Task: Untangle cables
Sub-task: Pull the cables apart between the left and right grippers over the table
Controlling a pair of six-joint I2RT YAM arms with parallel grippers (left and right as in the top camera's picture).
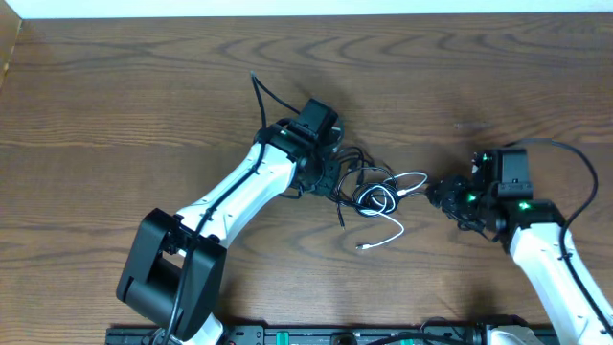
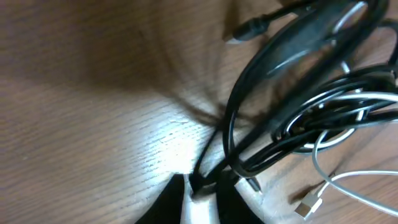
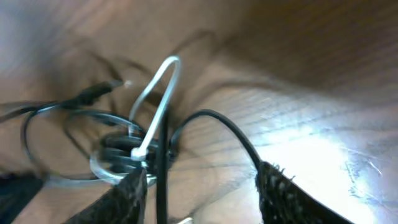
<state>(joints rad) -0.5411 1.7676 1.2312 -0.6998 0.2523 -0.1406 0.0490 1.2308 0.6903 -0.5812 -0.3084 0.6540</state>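
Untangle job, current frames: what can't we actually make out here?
- Crossing order of the white cable and black cable where they tangle: blurred in the right wrist view, too small overhead.
- Whether the left pincer grips the black cable: the left wrist view's bottom edge cuts off the fingers, and the left arm hides them overhead.
- The black cable's end in the right wrist view: blurred.

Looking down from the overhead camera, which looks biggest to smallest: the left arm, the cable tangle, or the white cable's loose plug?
Largest: left arm.
Then: cable tangle.
Smallest: white cable's loose plug, just a speck.
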